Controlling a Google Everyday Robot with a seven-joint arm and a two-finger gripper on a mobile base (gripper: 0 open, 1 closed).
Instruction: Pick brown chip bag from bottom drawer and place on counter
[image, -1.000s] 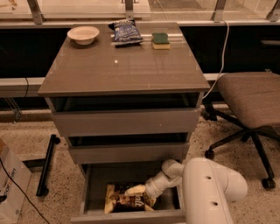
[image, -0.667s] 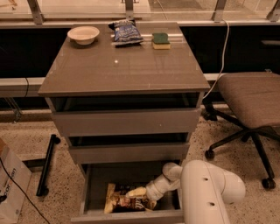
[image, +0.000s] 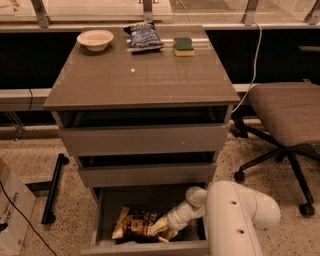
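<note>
Well, the robot's gripper claw (image: 166, 229) is down low inside the open bottom drawer (image: 150, 247). It is right at the brown chip bag (image: 137, 223), which lies flat in the drawer, just to the left of the claw and touching it. The claw is about half open and closing, but I cannot tell whether it has hold of the bag. I think this is the grabbing step: the bag is not lifted yet.

Next, the claw needs a good hold on the crinkly bag. Then it must come up and out toward the front, clear of the two drawers above it, and go high up to the counter (image: 140, 82).

The counter is far above the claw. It is flat, shiny and grey-brown. At its back edge sit a white bowl (image: 95, 39), a blue chip bag (image: 143, 36) and a green and yellow sponge (image: 183, 46). The front part of it looks like a fine spot for the bag.

To the right of the claw and higher up stands an office chair (image: 287, 112). Far to the left is a cardboard box (image: 12, 215) on the speckled floor (image: 75, 200).
</note>
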